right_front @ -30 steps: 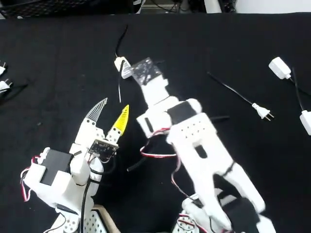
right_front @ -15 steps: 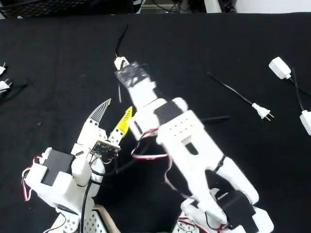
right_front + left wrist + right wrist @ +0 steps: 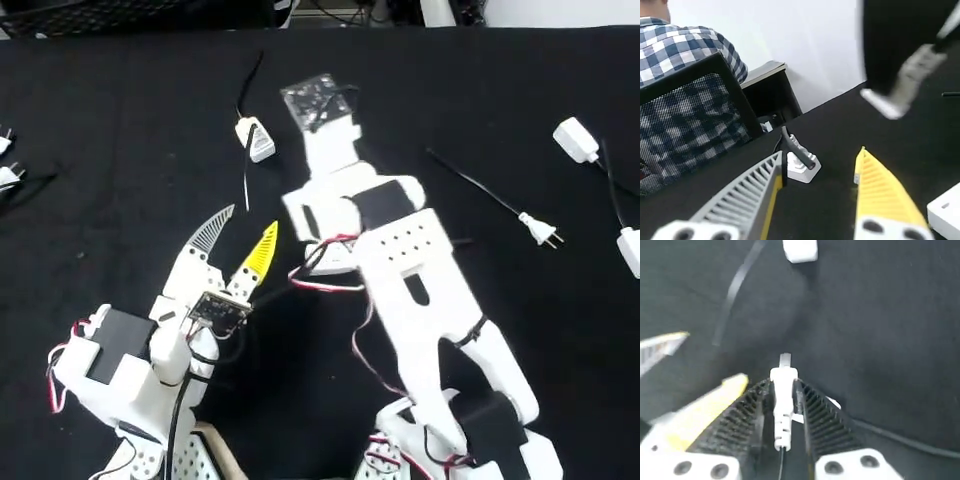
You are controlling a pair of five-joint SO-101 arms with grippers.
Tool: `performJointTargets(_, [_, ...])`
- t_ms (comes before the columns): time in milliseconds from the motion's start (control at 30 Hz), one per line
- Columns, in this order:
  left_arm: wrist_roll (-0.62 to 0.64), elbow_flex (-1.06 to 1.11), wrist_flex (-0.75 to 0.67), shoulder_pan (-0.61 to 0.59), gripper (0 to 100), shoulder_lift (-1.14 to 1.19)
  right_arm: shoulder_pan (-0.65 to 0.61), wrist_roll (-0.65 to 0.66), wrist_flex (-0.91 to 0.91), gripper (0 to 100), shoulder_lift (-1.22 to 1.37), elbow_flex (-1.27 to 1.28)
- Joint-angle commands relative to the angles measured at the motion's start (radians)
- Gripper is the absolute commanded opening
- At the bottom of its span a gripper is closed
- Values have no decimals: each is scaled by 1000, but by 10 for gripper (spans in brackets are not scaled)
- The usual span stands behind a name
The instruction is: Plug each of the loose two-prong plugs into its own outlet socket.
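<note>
Right gripper [image 3: 783, 384] clenched on white plug [image 3: 783, 407], prongs forward, near white outlet socket [image 3: 258, 138]. Left gripper [image 3: 250, 218] released, fingers spread, nearer robot base. 1 loose plug [image 3: 541, 231] lies well apart, rightward.

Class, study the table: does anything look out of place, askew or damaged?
Nothing looks damaged or spilled. A loose plug lies unplugged, apart from the socket near it; the right gripper holds a second plug straight.
</note>
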Motion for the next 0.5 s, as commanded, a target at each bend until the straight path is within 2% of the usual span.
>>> performJointTargets(0, [-2,21,0,13,238,2,-61,0,-9,12,-5,-74])
performJointTargets(333, [-5,22,0,4,240,2,-40,-5,-212,12,-5,42])
performJointTargets(467, [-5,22,0,-1,239,2,-89,-37,-273,12,-5,133])
